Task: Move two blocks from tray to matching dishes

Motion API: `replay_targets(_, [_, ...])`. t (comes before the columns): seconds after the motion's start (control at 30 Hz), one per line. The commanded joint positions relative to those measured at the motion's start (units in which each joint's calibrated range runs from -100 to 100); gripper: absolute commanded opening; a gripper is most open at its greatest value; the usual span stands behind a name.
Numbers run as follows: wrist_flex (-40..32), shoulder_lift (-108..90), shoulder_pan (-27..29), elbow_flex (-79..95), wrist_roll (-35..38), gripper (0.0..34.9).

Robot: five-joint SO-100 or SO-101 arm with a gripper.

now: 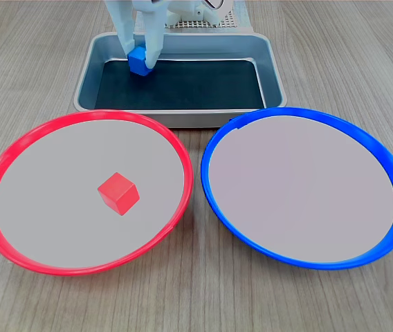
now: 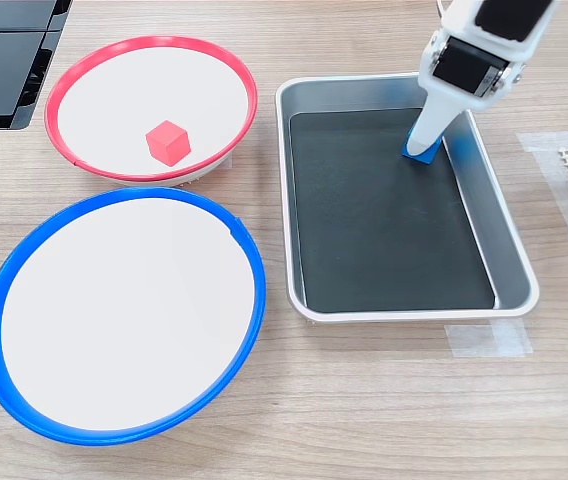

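While clamped on the small blue cube [image 1: 139, 60], white gripper [image 1: 141, 61] inside grey metal tray [image 1: 180, 115], no legible writing.

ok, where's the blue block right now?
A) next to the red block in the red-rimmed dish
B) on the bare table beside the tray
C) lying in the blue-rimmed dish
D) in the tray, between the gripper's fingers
D: in both exterior views the blue block sits between the fingers of the gripper over the tray, and the blue-rimmed dish holds nothing.
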Motion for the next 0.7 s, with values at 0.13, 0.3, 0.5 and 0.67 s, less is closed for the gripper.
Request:
replay_targets(0.13, [10.0,5.7,-17.5,-26.7,-15.5,0.2])
replay_targets(0.3, [3.7,22.2,-30.8,-51.9,-31.1,0.2])
replay_targets(0.5, [-8.1,41.1,-37.0,-63.0,-35.6,0.2])
replay_targets(0.67, [-15.1,43.7,-37.4,-57.8,-33.3,19.7])
